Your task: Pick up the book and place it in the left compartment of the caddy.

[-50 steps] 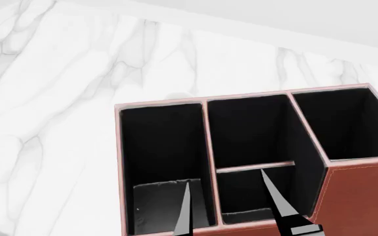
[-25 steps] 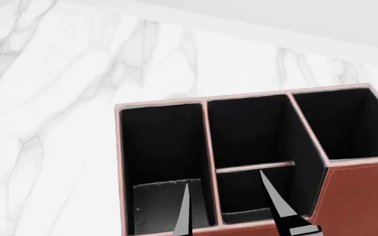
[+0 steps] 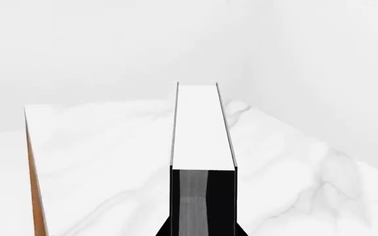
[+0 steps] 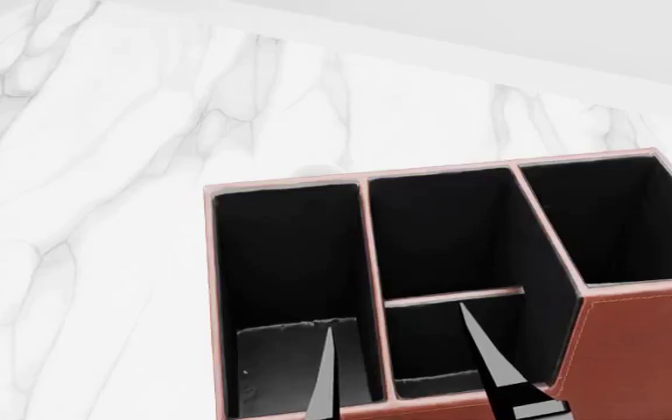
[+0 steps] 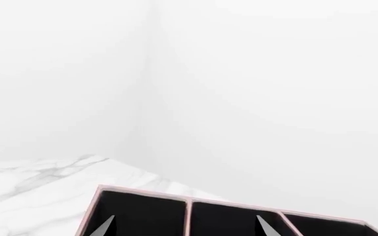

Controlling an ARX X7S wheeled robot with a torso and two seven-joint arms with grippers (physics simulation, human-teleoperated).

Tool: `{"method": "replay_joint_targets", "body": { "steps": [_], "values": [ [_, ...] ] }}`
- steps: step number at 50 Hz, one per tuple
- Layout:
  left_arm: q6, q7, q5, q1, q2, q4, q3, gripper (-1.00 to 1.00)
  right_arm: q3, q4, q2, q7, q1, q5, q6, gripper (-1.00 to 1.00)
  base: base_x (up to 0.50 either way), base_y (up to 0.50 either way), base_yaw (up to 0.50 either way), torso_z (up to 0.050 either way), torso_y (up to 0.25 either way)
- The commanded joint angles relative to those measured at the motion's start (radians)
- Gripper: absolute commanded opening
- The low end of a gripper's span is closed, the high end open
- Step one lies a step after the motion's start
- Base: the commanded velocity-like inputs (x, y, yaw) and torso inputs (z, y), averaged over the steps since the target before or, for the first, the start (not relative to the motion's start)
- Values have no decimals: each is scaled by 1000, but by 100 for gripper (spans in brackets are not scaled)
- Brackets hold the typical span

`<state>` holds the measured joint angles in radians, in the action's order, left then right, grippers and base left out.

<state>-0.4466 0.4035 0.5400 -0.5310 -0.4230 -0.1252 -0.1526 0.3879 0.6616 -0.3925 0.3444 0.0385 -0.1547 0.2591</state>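
Note:
The black book (image 3: 202, 137), its white page edges facing the camera, runs straight out from my left gripper (image 3: 204, 232), whose dark jaws press both of its covers above the marble. Neither that gripper nor the book appears in the head view. The reddish-brown caddy (image 4: 640, 350) stands at the lower right of the head view, and its left compartment (image 4: 290, 262) shows only black lining and a grey floor. My right gripper (image 4: 404, 363) hangs open over the caddy's near side, one grey fingertip (image 4: 322, 372) above the left compartment and the other above the split middle column. In the right wrist view the right gripper (image 5: 183, 223) is spread over the caddy (image 5: 143, 194).
White marble tabletop (image 4: 115, 219) stretches left of and behind the caddy, ending at a pale wall. A thin brown edge of the tabletop (image 3: 35, 196) lies beside the held book in the left wrist view.
A dark tip at the head view's left edge has slipped out of sight. The right gripper's fingertips have drifted slightly toward the near edge. The caddy has not moved.

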Motion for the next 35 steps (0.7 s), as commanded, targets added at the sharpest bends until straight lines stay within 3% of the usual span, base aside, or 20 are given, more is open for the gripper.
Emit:
{"method": "replay_joint_targets", "body": {
  "steps": [1,12,35],
  "values": [
    [-209,66,122,-12,-33,434,15,-100,-1,8,-4,4,1,-4,3,100,0,0,0,0,0],
    [-316,82,199,-100,-18,572,97,-100,-5,21,-8,9,1,-11,11,100,0,0,0,0,1],
    [-370,82,200,-262,96,562,285,-100,-1,15,-12,14,4,-13,6,100,0,0,0,0,2]
  ]
}}
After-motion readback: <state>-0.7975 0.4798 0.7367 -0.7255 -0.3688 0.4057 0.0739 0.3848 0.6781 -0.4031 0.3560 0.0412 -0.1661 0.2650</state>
